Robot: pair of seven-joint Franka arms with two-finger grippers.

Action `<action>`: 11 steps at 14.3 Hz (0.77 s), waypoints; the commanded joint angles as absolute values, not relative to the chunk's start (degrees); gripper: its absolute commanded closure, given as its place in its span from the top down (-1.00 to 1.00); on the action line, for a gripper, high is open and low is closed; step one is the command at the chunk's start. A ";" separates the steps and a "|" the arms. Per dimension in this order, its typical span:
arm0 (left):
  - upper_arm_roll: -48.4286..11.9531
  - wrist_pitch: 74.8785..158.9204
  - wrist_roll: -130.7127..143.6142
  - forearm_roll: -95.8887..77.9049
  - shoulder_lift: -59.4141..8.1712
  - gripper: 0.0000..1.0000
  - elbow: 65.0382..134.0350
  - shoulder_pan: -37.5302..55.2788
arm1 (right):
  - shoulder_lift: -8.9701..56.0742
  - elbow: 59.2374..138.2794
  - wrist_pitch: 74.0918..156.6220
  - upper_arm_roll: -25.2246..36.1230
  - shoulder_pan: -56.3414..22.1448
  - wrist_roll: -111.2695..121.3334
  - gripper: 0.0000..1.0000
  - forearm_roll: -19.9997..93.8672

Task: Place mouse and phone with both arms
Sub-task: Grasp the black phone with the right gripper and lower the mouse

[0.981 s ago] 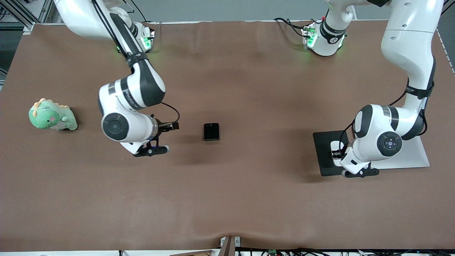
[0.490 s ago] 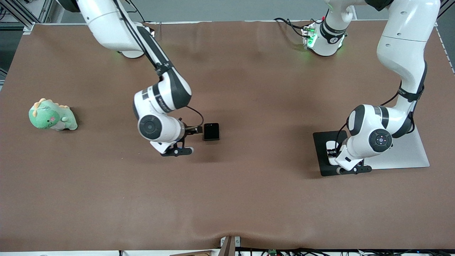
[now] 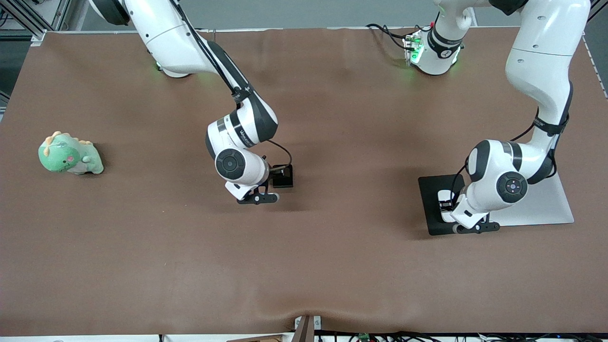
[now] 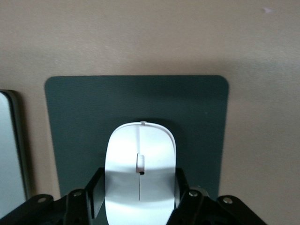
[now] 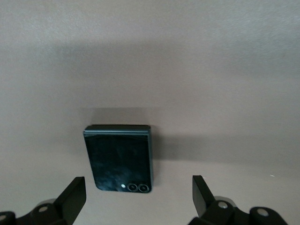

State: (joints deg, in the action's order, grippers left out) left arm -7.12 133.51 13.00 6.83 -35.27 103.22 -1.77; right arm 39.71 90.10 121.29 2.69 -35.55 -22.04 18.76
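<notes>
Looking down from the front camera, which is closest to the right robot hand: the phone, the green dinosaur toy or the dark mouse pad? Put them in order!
From the right gripper, open over the phone:
1. Phone, right under it, mid-table.
2. Dark mouse pad, toward the left arm's end, where the left gripper holds the mouse.
3. Green dinosaur toy, toward the right arm's end.

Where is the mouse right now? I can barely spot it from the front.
The mouse sits on the dark pad toward the left arm's end of the table, clamped in the left gripper, beside a silver slab.
</notes>
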 commanded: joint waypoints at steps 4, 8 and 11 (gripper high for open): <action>-7.65 135.96 12.39 8.26 -35.95 0.09 103.54 -2.64 | 43.50 89.74 127.35 3.16 -38.40 -24.17 1.00 19.95; -7.65 136.40 12.39 8.26 -36.04 0.11 103.36 -2.64 | 45.17 89.39 129.02 3.16 -39.72 -26.45 1.00 19.86; -7.73 136.58 12.39 8.26 -36.30 0.57 103.36 -2.37 | 45.26 89.47 128.94 3.34 -39.99 -26.98 -0.18 19.16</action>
